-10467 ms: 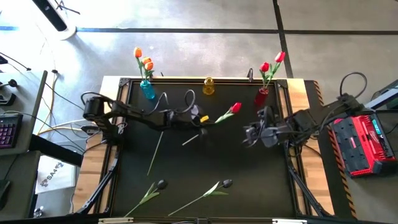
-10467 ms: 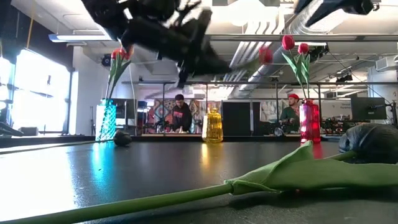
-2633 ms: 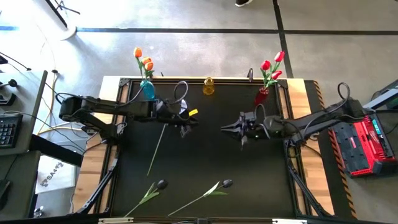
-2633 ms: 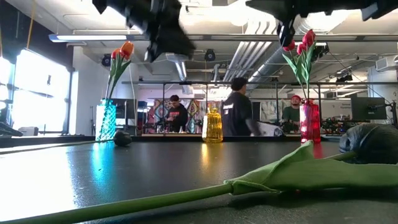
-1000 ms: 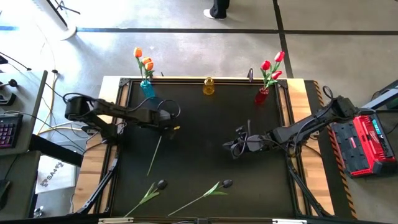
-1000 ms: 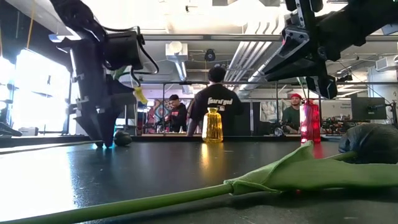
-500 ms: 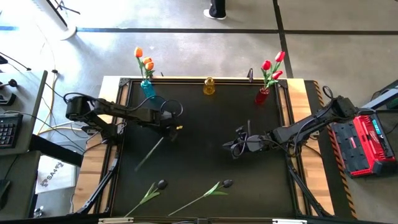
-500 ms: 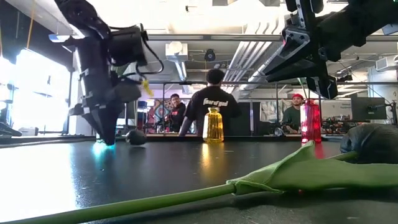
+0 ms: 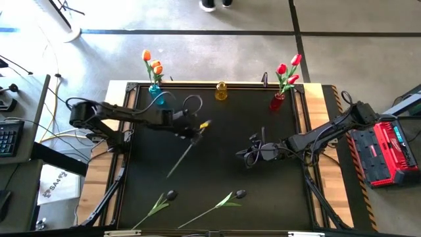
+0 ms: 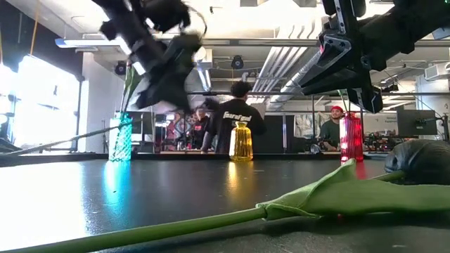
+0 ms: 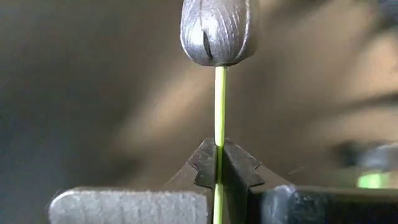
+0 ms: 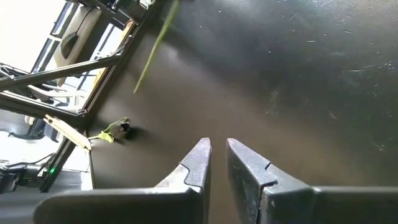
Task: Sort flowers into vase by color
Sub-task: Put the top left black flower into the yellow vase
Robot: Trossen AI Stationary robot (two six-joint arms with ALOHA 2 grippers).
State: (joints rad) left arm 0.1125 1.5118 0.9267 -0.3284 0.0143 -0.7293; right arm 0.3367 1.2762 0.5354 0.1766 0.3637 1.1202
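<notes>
A black tulip (image 11: 216, 31) on a thin green stem is clamped by the left gripper (image 11: 216, 163), near the blue vase (image 9: 156, 96); the right gripper (image 12: 216, 157) is held slightly parted over bare tabletop (image 9: 217, 164).

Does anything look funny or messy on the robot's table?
Two black-headed artificial tulips lie flat at the dark table's near edge. The yellow glass vase stands empty, while the blue vase and red vase hold flowers.
</notes>
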